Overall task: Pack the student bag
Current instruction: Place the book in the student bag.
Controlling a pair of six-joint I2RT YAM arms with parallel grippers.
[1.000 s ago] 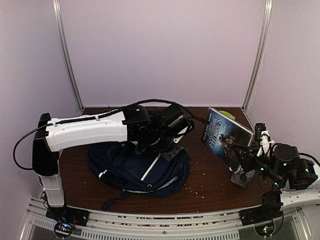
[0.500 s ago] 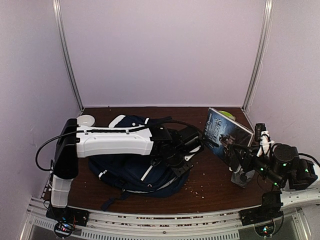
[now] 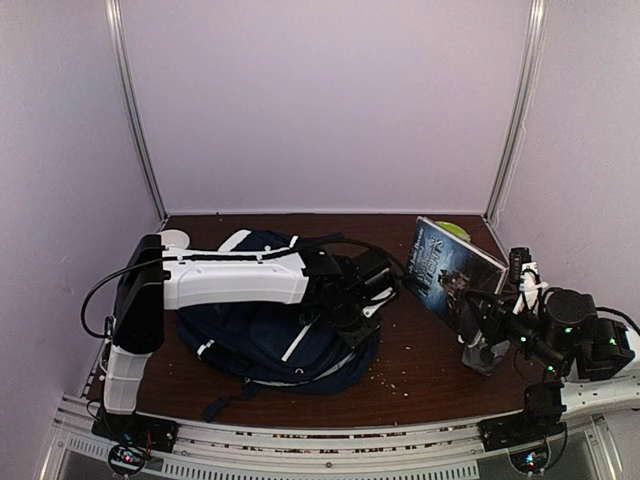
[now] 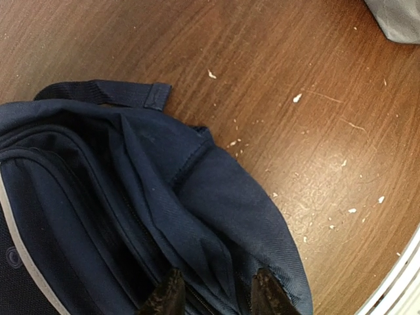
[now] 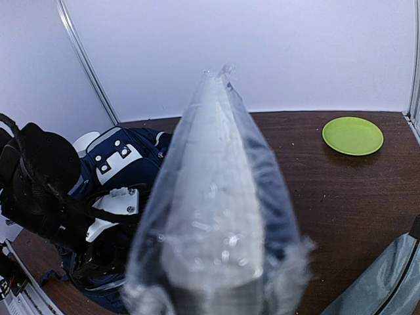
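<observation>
- Table (image 3: 420,385): dark wood worktop, with both arms bolted at its near edge.
- Student bag (image 3: 245,345): lay flat on the left-centre of the worktop, close to the near edge, with a strap dangling off the front. I could see no open mouth from above.
- Left gripper (image 4: 220,298): sat at the bag's right end with its fingertips (image 4: 172,296) part-way apart astride a fold of navy fabric by the zip. I couldn't tell whether they had pinched it.
- Book (image 3: 452,268): in a clear plastic sleeve, held tilted in the air over the right side of the worktop with the right gripper (image 3: 476,322) clamped on its lower end.
- Grey pouch (image 3: 486,357): on the worktop just below that gripper.
- Green plate (image 5: 352,135): back right corner, well clear.
- Crumbs (image 4: 297,98): scattered near the bag.
- Risks:
  - A thin fold could slip out of the left claw, so the opening would never get lifted.
  - The slick sleeve could let the book slide in the right claw.
  - Pushing the book at a closed mouth would just shove the bag toward the near edge.
  - The two arms would crowd each other at the bag's right end.
</observation>
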